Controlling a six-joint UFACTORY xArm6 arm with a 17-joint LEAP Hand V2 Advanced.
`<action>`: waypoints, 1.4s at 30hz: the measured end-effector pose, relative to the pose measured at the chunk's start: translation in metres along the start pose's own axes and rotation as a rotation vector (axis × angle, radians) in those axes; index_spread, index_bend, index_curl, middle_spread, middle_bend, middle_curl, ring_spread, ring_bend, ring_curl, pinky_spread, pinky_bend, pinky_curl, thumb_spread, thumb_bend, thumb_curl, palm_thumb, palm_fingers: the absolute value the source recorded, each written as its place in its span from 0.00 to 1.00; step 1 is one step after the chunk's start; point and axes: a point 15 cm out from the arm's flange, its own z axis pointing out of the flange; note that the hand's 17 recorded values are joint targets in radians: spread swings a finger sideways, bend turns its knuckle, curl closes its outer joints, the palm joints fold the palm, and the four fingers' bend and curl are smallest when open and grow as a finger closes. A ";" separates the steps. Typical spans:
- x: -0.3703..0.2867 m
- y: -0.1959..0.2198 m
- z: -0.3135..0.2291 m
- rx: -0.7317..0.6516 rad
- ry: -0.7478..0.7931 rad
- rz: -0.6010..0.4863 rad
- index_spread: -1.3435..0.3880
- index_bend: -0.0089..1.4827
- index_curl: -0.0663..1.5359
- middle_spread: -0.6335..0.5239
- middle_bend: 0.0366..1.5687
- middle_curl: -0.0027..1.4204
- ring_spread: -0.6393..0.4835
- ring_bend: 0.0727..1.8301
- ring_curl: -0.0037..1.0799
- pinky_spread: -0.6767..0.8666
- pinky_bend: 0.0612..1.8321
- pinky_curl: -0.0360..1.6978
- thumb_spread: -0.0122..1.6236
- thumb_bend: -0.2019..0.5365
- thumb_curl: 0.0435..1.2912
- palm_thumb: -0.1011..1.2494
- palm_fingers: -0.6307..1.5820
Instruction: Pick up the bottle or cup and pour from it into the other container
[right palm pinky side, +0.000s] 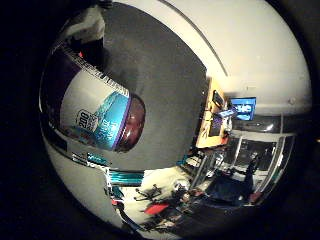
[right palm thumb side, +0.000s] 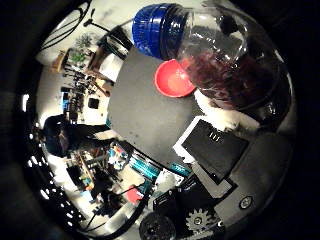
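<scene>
A clear plastic bottle (right palm thumb side: 225, 60) with a blue cap (right palm thumb side: 155, 27) and dark red contents fills much of the thumb side view, close to my palm. Its labelled body and dark base (right palm pinky side: 100, 117) show in the little finger side view. My right hand (right palm thumb side: 215, 150) has white and black fingers curled against the bottle, holding it lying tilted above the table. A red bowl (right palm thumb side: 172, 79) sits on the dark grey table (right palm thumb side: 145, 120), just beyond the capped neck.
The table's edge (right palm thumb side: 145, 167) runs with teal trim beside a cluttered room floor. Shelves, equipment and a lit screen (right palm pinky side: 244, 107) stand in the room beyond the table.
</scene>
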 end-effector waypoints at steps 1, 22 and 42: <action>0.002 -0.005 0.001 -0.021 0.025 -0.009 0.64 0.77 0.59 0.40 0.81 0.68 0.31 0.67 0.93 0.29 0.67 0.62 0.21 0.25 0.74 0.90 0.77; -0.020 -0.083 0.031 -0.262 0.503 -0.255 0.64 0.76 0.59 0.40 0.81 0.69 0.31 0.67 0.93 0.28 0.65 0.64 0.20 0.25 0.74 0.90 0.77; -0.071 -0.095 0.055 -0.345 0.573 -0.333 0.64 0.77 0.59 0.40 0.80 0.69 0.31 0.67 0.93 0.28 0.64 0.65 0.19 0.25 0.74 0.90 0.77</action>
